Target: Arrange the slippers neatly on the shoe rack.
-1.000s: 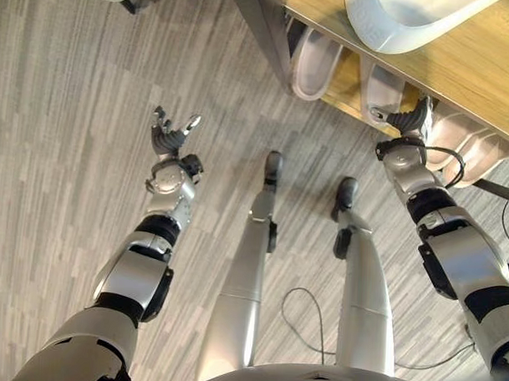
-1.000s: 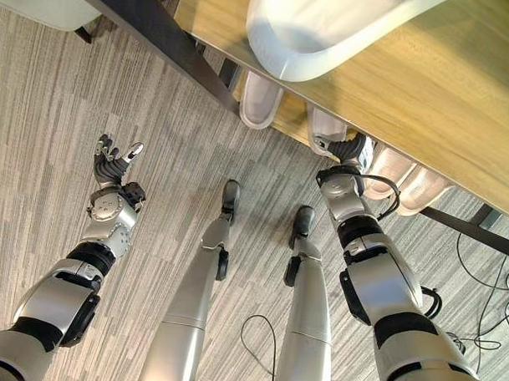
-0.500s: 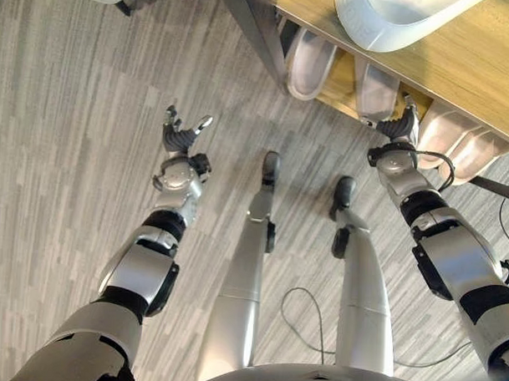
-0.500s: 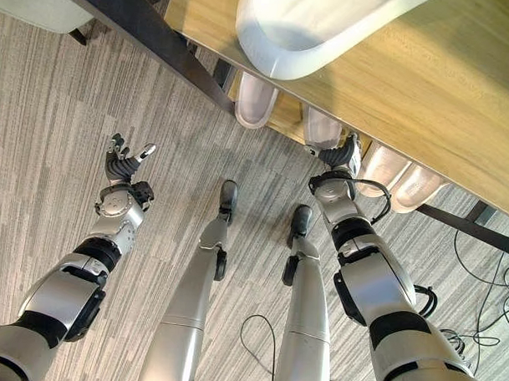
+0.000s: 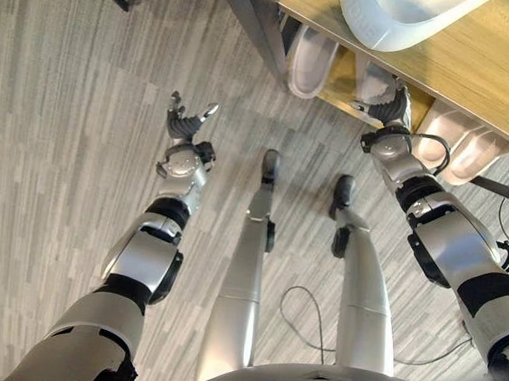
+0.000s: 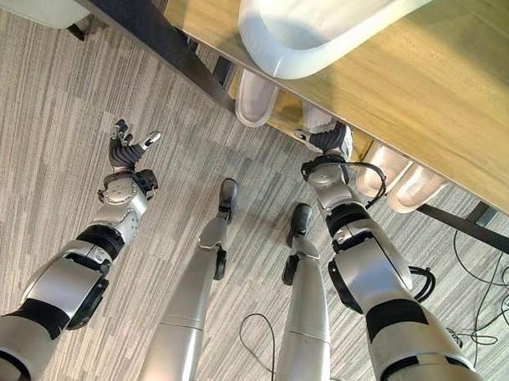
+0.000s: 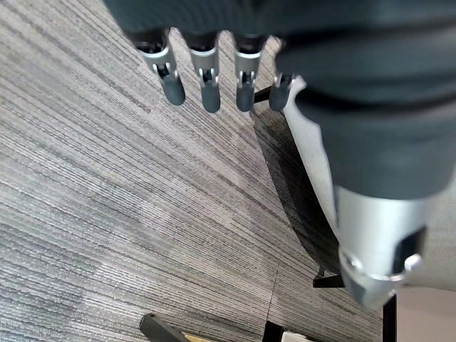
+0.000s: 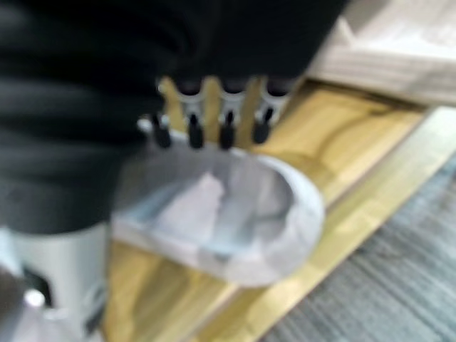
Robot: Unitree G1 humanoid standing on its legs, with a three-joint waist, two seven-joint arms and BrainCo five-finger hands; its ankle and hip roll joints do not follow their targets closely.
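Observation:
The wooden shoe rack [image 5: 484, 73] has a dark frame and runs across the far right. One white slipper [image 5: 403, 20] lies on its top shelf. On the lower shelf [image 8: 356, 164] sit several pale slippers: one at the left end [image 5: 313, 63], one beside it [image 5: 369, 76] and a pair further right [image 5: 457, 139]. My right hand [image 5: 393, 107] reaches onto the lower shelf, open, with its fingers [image 8: 224, 125] straight over the second slipper [image 8: 235, 228] and their tips at its rim. My left hand [image 5: 186, 125] hovers open above the floor, left of the rack.
A dark rack post [image 5: 256, 23] slants down to the floor at the rack's left end. A white seat on dark legs [image 7: 313, 178] stands on the grey striped carpet beyond my left hand. Black cables [image 6: 494, 274] lie on the floor at the right.
My right hand has slid left and further in over the lower shelf, and the slipper under it sits a little deeper. My left hand has moved slightly toward the rack.

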